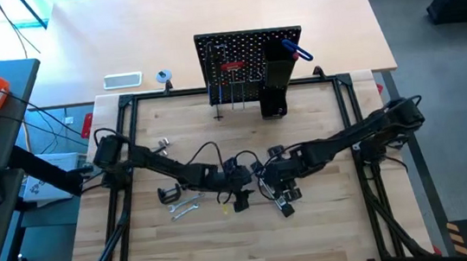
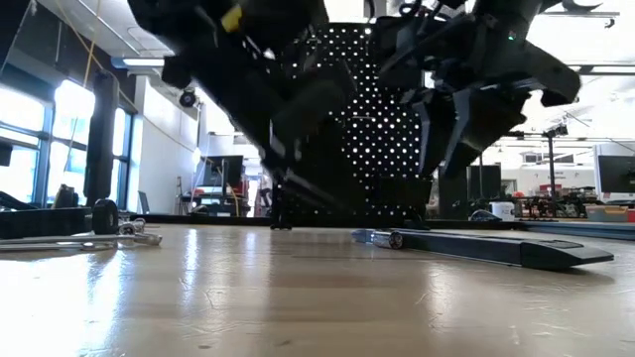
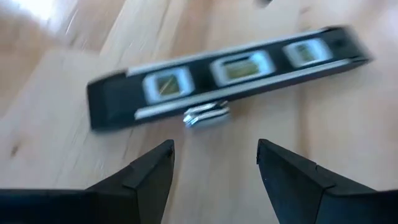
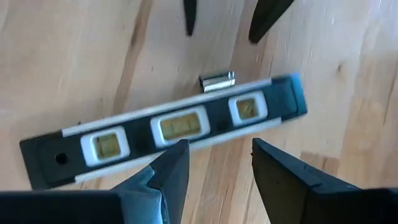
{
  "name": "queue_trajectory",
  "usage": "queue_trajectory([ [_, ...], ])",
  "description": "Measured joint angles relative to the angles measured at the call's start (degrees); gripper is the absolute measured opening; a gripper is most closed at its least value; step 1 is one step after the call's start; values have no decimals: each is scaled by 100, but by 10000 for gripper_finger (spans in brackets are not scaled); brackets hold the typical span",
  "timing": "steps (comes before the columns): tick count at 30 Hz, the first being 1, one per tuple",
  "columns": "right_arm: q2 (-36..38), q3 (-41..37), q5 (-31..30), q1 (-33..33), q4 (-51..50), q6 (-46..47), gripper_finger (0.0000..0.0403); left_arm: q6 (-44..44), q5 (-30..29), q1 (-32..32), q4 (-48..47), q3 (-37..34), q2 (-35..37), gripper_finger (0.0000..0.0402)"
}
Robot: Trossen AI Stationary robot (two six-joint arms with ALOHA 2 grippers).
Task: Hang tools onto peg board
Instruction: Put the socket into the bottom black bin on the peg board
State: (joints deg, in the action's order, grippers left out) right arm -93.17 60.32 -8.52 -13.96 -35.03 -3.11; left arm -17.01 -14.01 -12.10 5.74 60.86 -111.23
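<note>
Bright daylight from windows (image 2: 30,129) at left; arms silhouetted against it; left wrist view motion-blurred; bench (image 2: 298,297) foreground soft.

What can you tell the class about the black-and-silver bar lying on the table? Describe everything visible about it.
The black-and-silver bar looks like a small spirit level: a long black body with silvery edging and three pale-framed windows holding yellowish vials, plus a small hole near one end. It lies flat on the wooden table, between the two arms. A small shiny metal piece sits right beside one long edge. The right tool and left tool both hover open on opposite sides; neither grips it.
</note>
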Motion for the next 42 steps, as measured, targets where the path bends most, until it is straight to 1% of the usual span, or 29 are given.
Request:
queue_trajectory([
  [3, 0, 0, -59, -116, -193, 245, 165, -297, -45, 0, 57, -2, -97, 223],
  [7, -2, -1, -306, -316, -384, 412, 165, -520, -115, -34, 191, -2, -270, 223],
  [11, -4, -3, -401, -434, -434, 509, 165, -612, -140, -130, 649, -2, -452, 223],
  [13, -4, -3, -495, -467, -466, 556, 165, -672, -299, -166, 804, -2, -525, 223],
  [17, -4, -3, -503, -492, -463, 580, 165, -783, -765, -196, 754, -2, -538, 223],
  [24, -4, -5, -599, -496, -430, 572, 165, -792, -834, -187, 892, -2, -553, 223],
  [28, -4, -5, -653, -496, -362, 570, 165, -799, -679, -190, 1217, 57, -784, 223],
  [31, -7, -7, -653, -496, -339, 570, 165, -841, -780, -222, 1027, 323, -1017, 223],
  [34, -9, -9, -653, -496, -315, 572, 165, -922, -1137, -248, 704, 582, -1179, 223],
  [37, -9, -9, -651, -528, -306, 583, 165, -834, -1370, -283, 635, 683, -1253, 223],
  [40, -9, -9, -651, -533, -291, 587, 165, -710, -1407, -275, 625, 702, -1258, 220],
  [42, -9, -9, -649, -535, -293, 601, 165, -656, -1419, -271, 623, 702, -1260, 207],
])
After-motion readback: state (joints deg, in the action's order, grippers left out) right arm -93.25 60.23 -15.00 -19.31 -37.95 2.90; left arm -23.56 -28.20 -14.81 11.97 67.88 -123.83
